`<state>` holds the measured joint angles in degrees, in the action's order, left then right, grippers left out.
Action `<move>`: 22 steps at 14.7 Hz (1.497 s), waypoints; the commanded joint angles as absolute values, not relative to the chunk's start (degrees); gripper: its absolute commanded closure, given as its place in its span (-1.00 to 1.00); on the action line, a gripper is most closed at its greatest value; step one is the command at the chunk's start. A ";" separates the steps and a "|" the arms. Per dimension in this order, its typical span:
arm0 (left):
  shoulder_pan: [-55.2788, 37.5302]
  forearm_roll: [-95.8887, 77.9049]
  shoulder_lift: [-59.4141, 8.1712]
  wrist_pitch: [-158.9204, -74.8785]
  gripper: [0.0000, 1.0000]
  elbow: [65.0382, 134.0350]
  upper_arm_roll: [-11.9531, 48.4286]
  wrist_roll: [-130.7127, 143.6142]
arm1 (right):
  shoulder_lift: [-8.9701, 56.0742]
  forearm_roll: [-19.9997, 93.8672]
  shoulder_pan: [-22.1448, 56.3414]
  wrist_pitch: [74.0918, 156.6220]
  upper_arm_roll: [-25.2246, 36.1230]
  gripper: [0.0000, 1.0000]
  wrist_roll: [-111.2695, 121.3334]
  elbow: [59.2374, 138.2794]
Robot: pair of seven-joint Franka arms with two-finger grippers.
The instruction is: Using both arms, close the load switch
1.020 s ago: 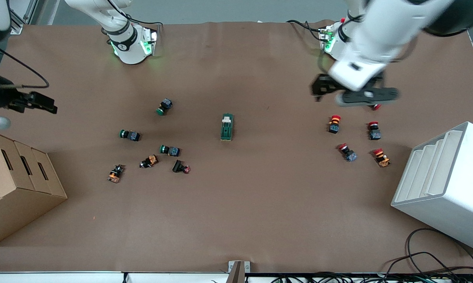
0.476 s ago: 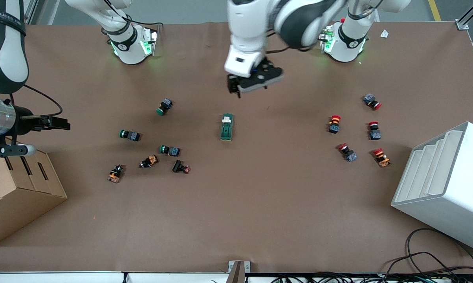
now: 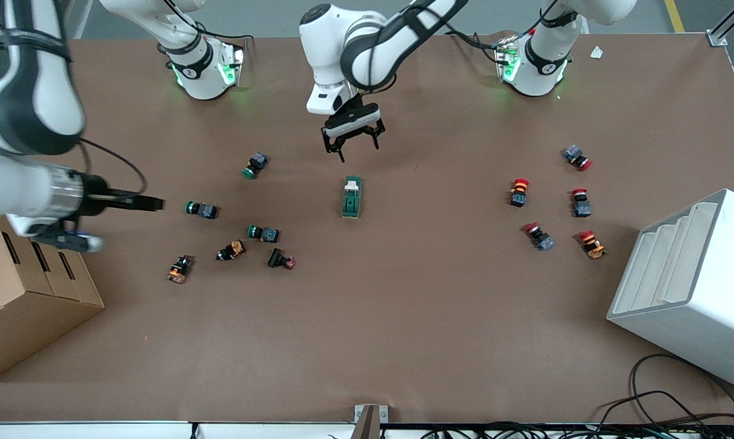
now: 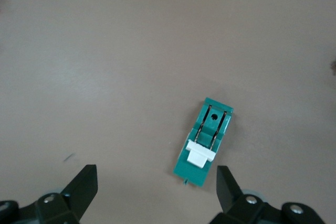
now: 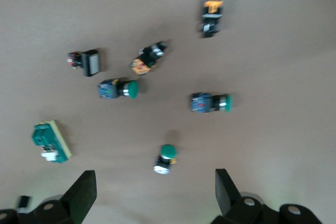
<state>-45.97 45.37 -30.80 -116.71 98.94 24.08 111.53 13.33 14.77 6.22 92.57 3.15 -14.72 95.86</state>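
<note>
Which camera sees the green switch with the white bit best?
The left wrist view: the load switch is right of and below the middle, fairly small but sharp, with its white lever and two metal strips plain, between the open left gripper's fingers. The front view shows it small, mid-table. The right wrist view shows it blurry, on its side, near the edge.

The counter (image 3: pixel 403 317) is covered in matt brown paper. The load switch (image 4: pixel 203 142) looks like smooth green plastic with a white plastic lever.
</note>
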 commanded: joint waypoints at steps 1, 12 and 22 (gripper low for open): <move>-48.24 56.64 -33.82 -118.29 -0.96 100.89 23.91 120.19 | 12.39 20.02 11.76 99.28 3.34 -1.00 -22.39 102.72; -52.12 88.49 -46.14 -118.21 -0.85 102.04 23.73 142.91 | 24.07 39.79 36.19 129.26 3.25 -1.00 -29.71 111.62; -51.86 100.72 -46.76 -116.72 -0.83 106.61 22.50 143.26 | 29.53 48.86 44.99 136.67 3.16 -1.00 -30.23 111.71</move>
<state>-51.68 99.15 -47.19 -117.19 105.74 22.88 142.81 29.80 46.21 42.87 135.88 2.60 -29.62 111.31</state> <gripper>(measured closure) 0.084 0.000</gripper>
